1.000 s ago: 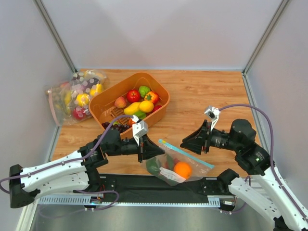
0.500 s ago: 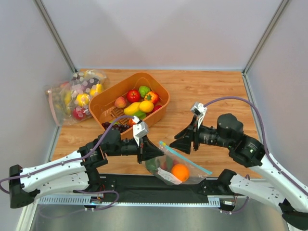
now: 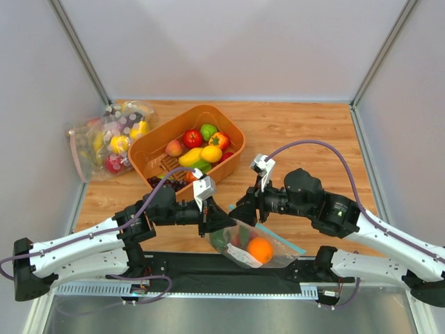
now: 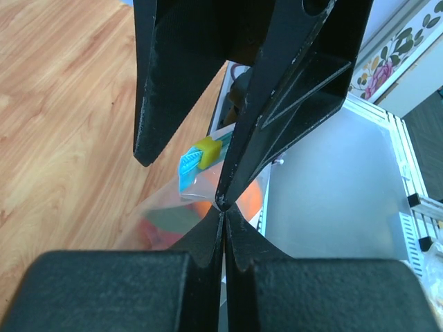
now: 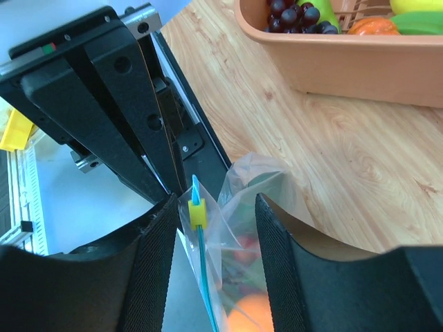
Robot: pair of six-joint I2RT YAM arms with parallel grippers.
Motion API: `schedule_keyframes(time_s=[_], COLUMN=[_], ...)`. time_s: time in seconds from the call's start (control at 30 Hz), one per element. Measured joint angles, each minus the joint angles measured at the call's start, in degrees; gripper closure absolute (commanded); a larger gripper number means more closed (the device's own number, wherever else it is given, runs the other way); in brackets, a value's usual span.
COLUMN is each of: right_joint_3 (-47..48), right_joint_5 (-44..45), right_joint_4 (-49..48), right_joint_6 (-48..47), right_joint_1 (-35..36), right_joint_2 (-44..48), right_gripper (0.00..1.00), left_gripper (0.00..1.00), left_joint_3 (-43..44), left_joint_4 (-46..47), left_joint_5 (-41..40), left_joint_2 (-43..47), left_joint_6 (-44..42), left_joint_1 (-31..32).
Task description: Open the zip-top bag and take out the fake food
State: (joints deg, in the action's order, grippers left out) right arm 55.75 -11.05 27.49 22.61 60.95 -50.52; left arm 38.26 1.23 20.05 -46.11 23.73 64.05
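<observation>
The zip-top bag (image 3: 268, 245) hangs at the table's near edge, with an orange (image 3: 261, 249), a dark green fruit (image 3: 222, 240) and red pieces (image 3: 243, 236) inside. My left gripper (image 3: 224, 221) is shut on the bag's upper left corner, pinching clear plastic (image 4: 223, 207). My right gripper (image 3: 240, 207) is open, its fingers either side of the yellow slider (image 5: 197, 213) on the teal zip strip (image 5: 205, 277), not touching it. The slider also shows in the left wrist view (image 4: 208, 148). The bag (image 5: 259, 187) bulges between the right fingers (image 5: 156, 263).
An orange basket (image 3: 235, 154) of fake fruit stands behind the grippers, with purple grapes (image 3: 167, 182) at its near side. Clear bags with pink strips (image 3: 108, 139) lie at the far left. A black mat (image 3: 188, 266) runs along the near edge.
My right arm has swung left and down toward the bag, bringing its open jaws around the slider. The left gripper has kept hold of the bag's corner.
</observation>
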Motion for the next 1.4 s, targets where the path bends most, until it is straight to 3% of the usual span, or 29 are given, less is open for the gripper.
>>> schedule_keyframes(time_s=[0.1,0.5,0.7,0.77,0.87,1.2,1.23,1.33,1.37,1.4], right_joint_3=[0.24,1.03,1.03,1.03,1.03,1.03,1.03,1.01,0.98,0.98], right_joint_5=[1.62,5.62,4.28,3.32,2.56,0.59,0.42,0.11,0.07,0.04], right_joint_4=[-0.42,-0.28,-0.35,-0.35,-0.35,-1.38,-1.49,-1.66,-1.68,-1.68], right_joint_6=[0.00,-0.26,-0.20,-0.24,-0.17,-0.13,-0.11,-0.02,-0.02,-0.02], right_joint_1=[0.66,0.81,0.81,0.81,0.81,0.81,0.81,0.83,0.87,0.87], right_joint_2=[-0.11,2.05,1.57,1.03,0.59,0.87,0.98,1.22,1.29,1.36], right_gripper=[0.51,0.73,0.66,0.56,0.56,1.00,1.00,1.00,1.00,1.00], left_gripper=[1.00,1.00,1.00,1.00,1.00,1.00,0.94,0.91,0.86,0.70], left_joint_3=[0.00,-0.04,-0.04,-0.04,-0.04,-0.04,-0.04,0.09,0.26,0.42], left_joint_4=[-0.15,-0.26,-0.28,-0.31,-0.35,-0.79,-0.83,-1.60,-2.43,-3.19], left_joint_5=[-0.04,-0.24,-0.33,-0.48,-0.57,-1.11,-1.53,-2.69,-3.21,-3.72], left_joint_2=[0.00,0.66,0.66,0.66,0.66,0.70,0.70,0.76,0.87,1.01], left_joint_6=[0.00,-0.04,-0.04,-0.04,-0.07,-0.22,-0.22,-0.31,-0.44,-0.61], left_joint_1=[0.00,0.00,0.00,0.00,0.00,0.00,0.00,0.00,0.00,0.00])
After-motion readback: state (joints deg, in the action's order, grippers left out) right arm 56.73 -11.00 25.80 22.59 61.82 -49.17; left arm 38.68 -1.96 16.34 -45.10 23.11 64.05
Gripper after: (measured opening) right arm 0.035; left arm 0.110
